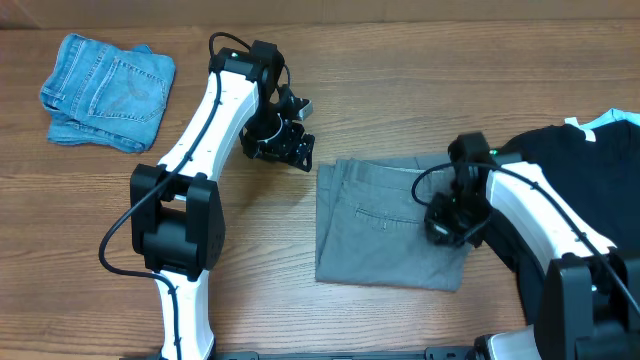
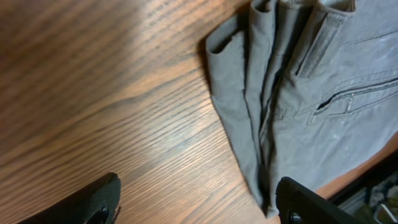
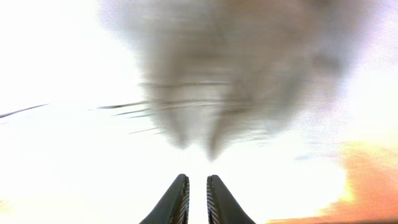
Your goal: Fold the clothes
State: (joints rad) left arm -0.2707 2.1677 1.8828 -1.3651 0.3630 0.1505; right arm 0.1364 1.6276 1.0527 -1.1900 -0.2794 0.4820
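Worktop (image 1: 330, 320): brown wood-grain surface, matt, lit from above.

Item 1. Grey-olive cotton shorts (image 1: 385, 225), laid flat right of centre and folded into a rough rectangle with a back pocket facing up. Stacked layers are shown along the left edge in the left wrist view, slightly fanned rather than flush.

Item 2. Left fingers (image 2: 102, 200), spread wide and empty. They are held over bare worktop just beside the left edge of the shorts and are not touching the cloth.

Item 3. Right fingers (image 3: 177, 199), drawn nearly closed with only a narrow slit between them. They are placed at the right edge of the shorts. The right wrist view is blurred and nothing is seen between them, so a grip on cloth cannot be confirmed.

Item 4. Light-blue folded denim garment (image 1: 108, 90), far left corner, well apart.

Item 5. Black T-shirt (image 1: 590, 170), right side, near the shorts.

Handling note: the fold is judged nearly finished. The fanned left layers are best pressed and squared with a flat sweep, while the right edge is steadied so that the stack is not dragged.
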